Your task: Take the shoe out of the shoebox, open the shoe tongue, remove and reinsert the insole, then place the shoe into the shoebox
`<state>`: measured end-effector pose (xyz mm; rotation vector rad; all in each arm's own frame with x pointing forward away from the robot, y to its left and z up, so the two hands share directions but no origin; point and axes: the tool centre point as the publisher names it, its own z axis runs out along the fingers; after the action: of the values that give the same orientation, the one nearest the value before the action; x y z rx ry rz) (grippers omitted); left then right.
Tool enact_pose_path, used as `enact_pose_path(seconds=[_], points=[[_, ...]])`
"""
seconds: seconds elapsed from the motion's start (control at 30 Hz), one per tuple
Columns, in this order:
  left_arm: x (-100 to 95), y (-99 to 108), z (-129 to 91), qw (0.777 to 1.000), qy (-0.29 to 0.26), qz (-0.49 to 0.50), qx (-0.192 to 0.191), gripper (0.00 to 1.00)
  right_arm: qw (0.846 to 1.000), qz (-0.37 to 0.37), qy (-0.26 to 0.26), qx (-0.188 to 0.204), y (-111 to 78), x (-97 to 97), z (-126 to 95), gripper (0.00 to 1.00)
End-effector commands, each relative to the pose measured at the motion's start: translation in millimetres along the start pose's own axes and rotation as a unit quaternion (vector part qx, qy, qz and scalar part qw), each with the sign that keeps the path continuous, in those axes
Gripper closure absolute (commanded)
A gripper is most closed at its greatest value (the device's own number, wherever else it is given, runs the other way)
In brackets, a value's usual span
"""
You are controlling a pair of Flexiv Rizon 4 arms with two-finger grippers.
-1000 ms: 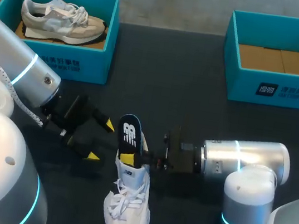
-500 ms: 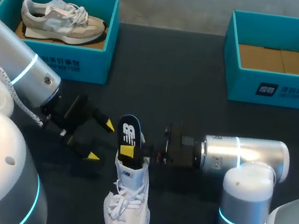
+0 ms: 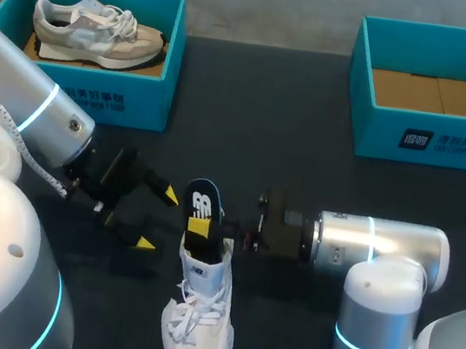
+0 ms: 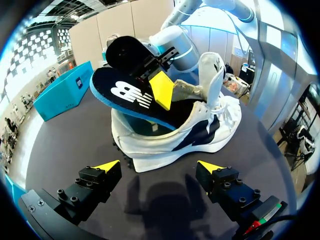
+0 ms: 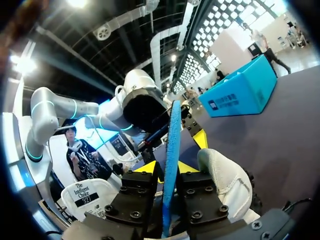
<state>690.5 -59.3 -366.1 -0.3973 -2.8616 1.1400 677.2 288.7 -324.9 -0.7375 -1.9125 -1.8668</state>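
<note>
Head view. Standing near the middle of the table's (image 3: 259,117) near edge: shoe (image 3: 198,319), white, upright on its sole, toe toward the near edge. The insole (image 3: 202,205), dark blue with a white mark, rises slanted from the shoe's opening, its lower end inside. The right gripper (image 3: 207,229) comes in level from the right, with one yellow tip lying flat on the insole. The left gripper (image 3: 156,217) sits just left of the shoe, fingers spread, touching nothing. Left box (image 3: 97,84), blue, is at the far left corner and has a second shoe (image 3: 97,27) lying in it. Right box (image 3: 448,141), blue, is at the far right corner with its brown card floor showing.

Left wrist view. The left gripper (image 4: 158,166) has its fingers wide apart over bare table. The shoe (image 4: 175,135) is ahead, side-on, with its tongue (image 4: 212,70) pulled upright. The insole (image 4: 130,95) juts out over the heel, and the right gripper (image 4: 161,90) pinches it. The right box (image 4: 65,92) is beyond.

Right wrist view. The right gripper (image 5: 167,167) has its fingers pressed on the insole (image 5: 172,150) from both sides; the insole shows edge-on and upright between them. The white shoe (image 5: 225,185) is just beside the gripper. The left gripper (image 5: 200,137) is ahead, and the left box (image 5: 240,92) is further off.
</note>
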Motion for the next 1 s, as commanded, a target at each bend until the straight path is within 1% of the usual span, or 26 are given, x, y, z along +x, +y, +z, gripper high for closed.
enact_pose_path(seconds=[0.03, 0.27, 0.5, 1.0], points=[[0.9, -0.7, 0.1, 1.000, -0.001, 0.000, -0.002, 0.00, 1.000, 0.001, -0.004, -0.004, -1.1, 1.7, 1.3, 1.00], [0.9, -0.7, 0.1, 1.000, -0.001, 0.000, -0.002, 0.00, 1.000, 0.007, 0.000, 0.007, -2.3, 1.0, 3.3, 1.00], [0.9, -0.7, 0.1, 1.000, -0.001, 0.000, -0.002, 0.00, 0.999, 0.025, 0.003, 0.028, -10.2, 0.7, 2.6, 1.00], [0.9, -0.7, 0.1, 1.000, -0.001, 0.000, -0.002, 0.00, 0.997, 0.060, 0.002, 0.047, -41.9, 2.9, -2.6, 1.00]])
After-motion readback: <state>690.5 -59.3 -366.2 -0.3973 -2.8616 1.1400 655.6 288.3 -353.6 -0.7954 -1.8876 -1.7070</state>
